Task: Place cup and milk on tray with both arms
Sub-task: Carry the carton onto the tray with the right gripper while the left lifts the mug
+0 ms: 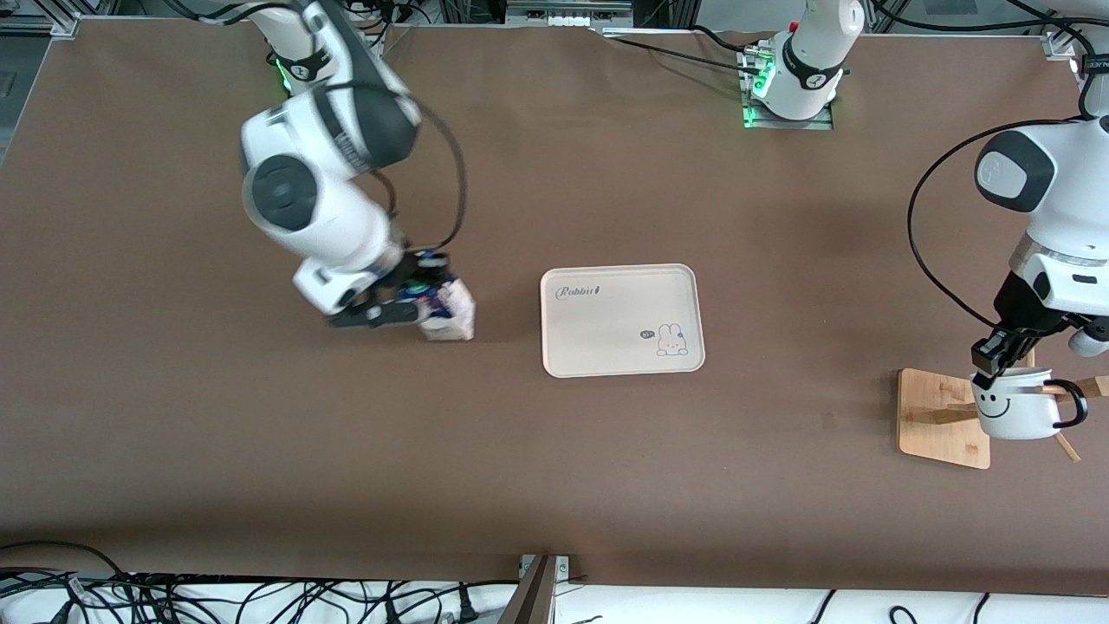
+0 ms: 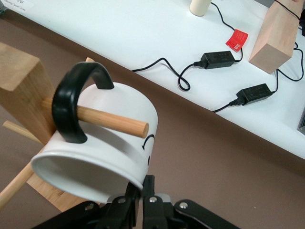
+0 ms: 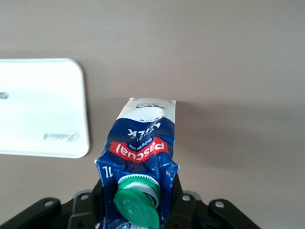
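My right gripper (image 1: 405, 299) is shut on the milk (image 1: 450, 314), a dark blue carton with a green cap (image 3: 138, 204); its fingers (image 3: 177, 191) squeeze the carton's top (image 3: 140, 148). The milk leans low over the table, beside the tray toward the right arm's end; I cannot tell whether it touches the table. The cream tray (image 1: 620, 321) lies flat mid-table with nothing on it and also shows in the right wrist view (image 3: 40, 107). My left gripper (image 1: 996, 357) pinches the rim of the white smiley cup (image 1: 1014, 409). The cup (image 2: 109, 138) hangs by its black handle (image 2: 71, 102) on a wooden peg (image 2: 119, 123).
The wooden rack, with a square base (image 1: 943, 420) and a post (image 2: 21, 90), stands toward the left arm's end of the table. Cables lie along the table's near edge (image 1: 260, 598). A white surface with power adapters (image 2: 217, 58) and a wooden block (image 2: 274, 36) lies past the table edge.
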`<action>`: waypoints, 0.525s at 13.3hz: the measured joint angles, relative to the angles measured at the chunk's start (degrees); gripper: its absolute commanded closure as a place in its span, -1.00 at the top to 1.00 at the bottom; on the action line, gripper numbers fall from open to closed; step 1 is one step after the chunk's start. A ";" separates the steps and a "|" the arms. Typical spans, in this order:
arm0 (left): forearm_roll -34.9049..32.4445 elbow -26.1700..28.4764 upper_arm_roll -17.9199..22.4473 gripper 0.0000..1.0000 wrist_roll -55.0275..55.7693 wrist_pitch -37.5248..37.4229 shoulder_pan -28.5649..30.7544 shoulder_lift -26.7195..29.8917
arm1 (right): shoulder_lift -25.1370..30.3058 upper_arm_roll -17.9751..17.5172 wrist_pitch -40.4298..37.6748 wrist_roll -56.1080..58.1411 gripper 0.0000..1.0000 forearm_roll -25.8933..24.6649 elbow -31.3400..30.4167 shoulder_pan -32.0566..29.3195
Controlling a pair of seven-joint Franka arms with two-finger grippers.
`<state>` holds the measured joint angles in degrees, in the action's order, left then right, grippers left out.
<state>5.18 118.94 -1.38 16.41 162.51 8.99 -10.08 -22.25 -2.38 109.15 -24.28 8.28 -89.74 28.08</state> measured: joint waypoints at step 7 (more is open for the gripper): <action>0.00 -0.77 -0.55 -1.00 -6.00 -5.92 -0.18 1.67 | -7.01 -0.51 9.38 -11.65 0.08 -1.95 4.61 15.57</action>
<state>5.18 118.17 -1.92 10.41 156.59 8.80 -8.41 -29.26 -2.90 118.53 -35.92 6.33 -85.13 43.65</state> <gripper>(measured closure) 0.930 0.463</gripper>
